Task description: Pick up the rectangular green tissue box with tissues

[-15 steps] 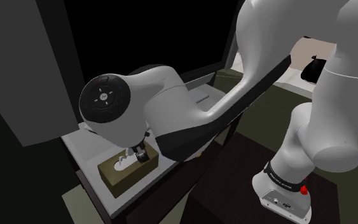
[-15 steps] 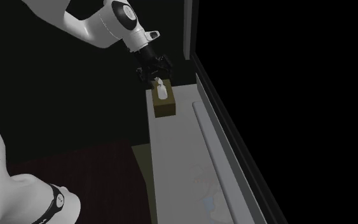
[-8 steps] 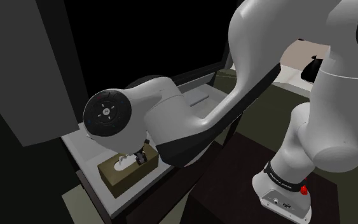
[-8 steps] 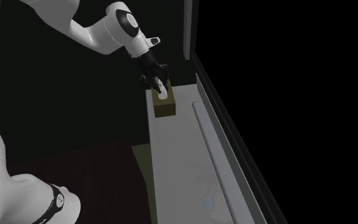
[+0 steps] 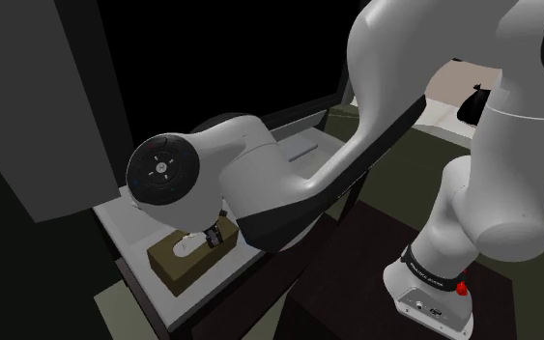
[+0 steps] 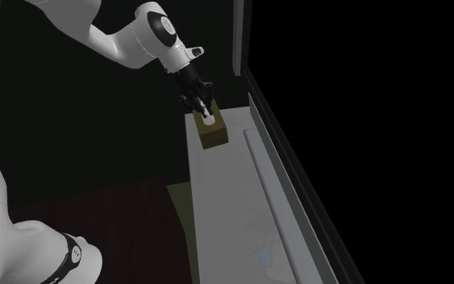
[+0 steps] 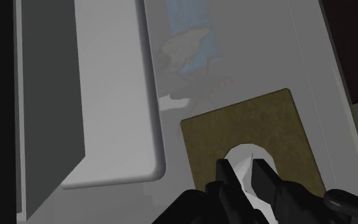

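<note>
Pinching only the white tissue (image 7: 246,153), the pincer (image 7: 242,168) may pull it free, leaving the olive tissue box (image 7: 254,121) on the tabletop (image 7: 311,76).

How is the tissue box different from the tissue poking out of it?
The tissue box is olive-brown, while the tissue is white. The box has straight edges and a flat top; the tissue is a soft, rounded lump. The box is much bigger and rests on the grey ledge; the tissue sits in the middle of the box's top. They share one spot, since the tissue comes out of the box.
</note>
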